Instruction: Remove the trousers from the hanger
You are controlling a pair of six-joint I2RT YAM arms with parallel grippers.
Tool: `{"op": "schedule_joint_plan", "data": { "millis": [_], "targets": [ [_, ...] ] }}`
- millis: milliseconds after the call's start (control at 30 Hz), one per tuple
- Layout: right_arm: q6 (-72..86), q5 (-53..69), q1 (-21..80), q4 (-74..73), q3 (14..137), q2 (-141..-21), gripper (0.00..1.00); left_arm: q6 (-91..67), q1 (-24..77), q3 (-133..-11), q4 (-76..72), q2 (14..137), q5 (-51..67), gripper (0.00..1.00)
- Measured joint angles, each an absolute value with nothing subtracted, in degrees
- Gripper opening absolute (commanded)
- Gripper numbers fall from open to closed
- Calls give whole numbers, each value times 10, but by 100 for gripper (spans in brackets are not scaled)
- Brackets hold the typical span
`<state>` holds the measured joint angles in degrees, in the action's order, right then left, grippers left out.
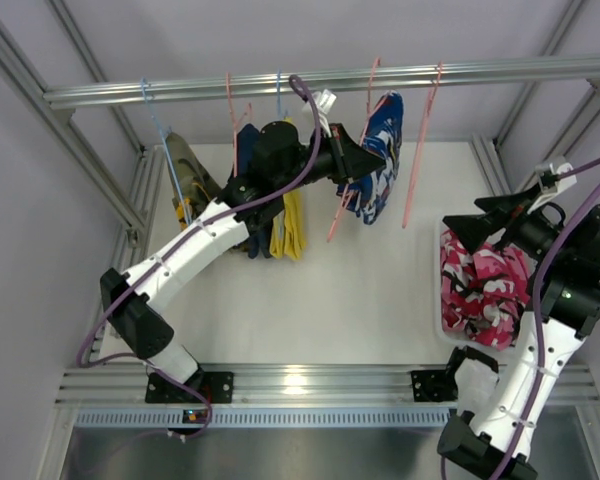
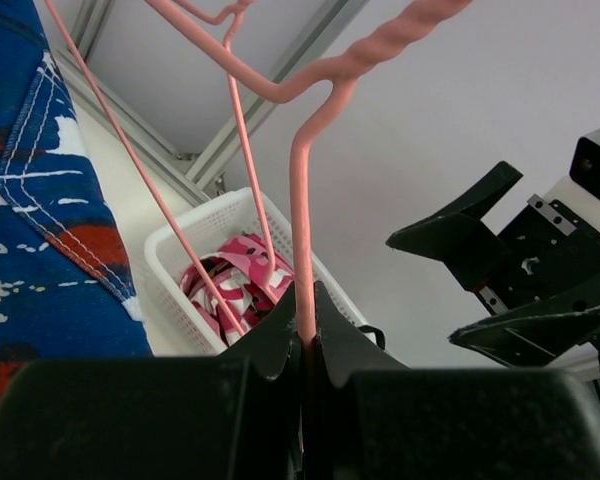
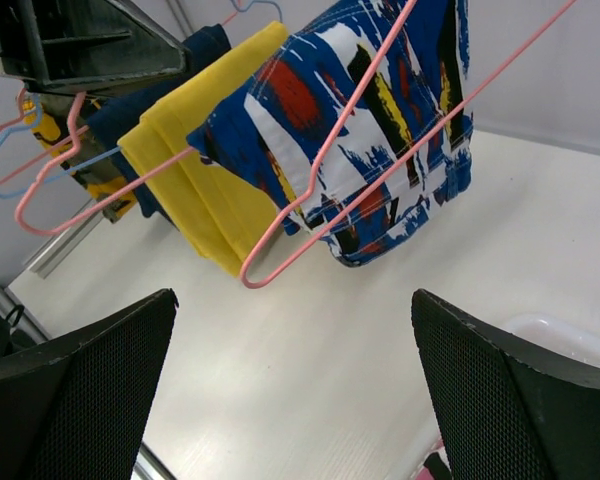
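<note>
Clamping the hanger [image 2: 300,200] in my left gripper [image 2: 305,322], right gripper [image 3: 292,300] wide, I'd tug the limp trousers' [image 3: 280,100] lower hem.

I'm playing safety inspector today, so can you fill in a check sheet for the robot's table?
Surface: white table, no spills seen.
Job's things: blue trousers hanging on a pink hanger; red-pink trousers in the white basket.
Clutter: yellow cloth and olive cloth on other hangers.
Grippers: left gripper shut on the pink hanger; right gripper open, empty, near the basket.
Cables: purple cable along each arm.
Surroundings: metal rail overhead, grey walls.
</note>
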<state>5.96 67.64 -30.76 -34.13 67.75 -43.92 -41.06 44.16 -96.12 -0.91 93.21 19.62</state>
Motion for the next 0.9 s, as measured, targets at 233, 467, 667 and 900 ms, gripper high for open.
{"op": "schedule_joint_plan", "data": {
  "millis": [233, 467, 667, 900],
  "targets": [
    [46, 681, -301, -321, 669, -423, 99, -425, 442, -961, 35, 886, 197, 0],
    [58, 599, -190, -230, 620, -377, 99, -454, 442, -961, 42, 866, 187, 0],
    [-5, 405, 42, -208, 617, -393, 100, -480, 445, -961, 72, 866, 147, 0],
    [-53, 187, 265, -163, 607, -449, 99, -501, 453, -964, 105, 870, 95, 0]
  ]
}}
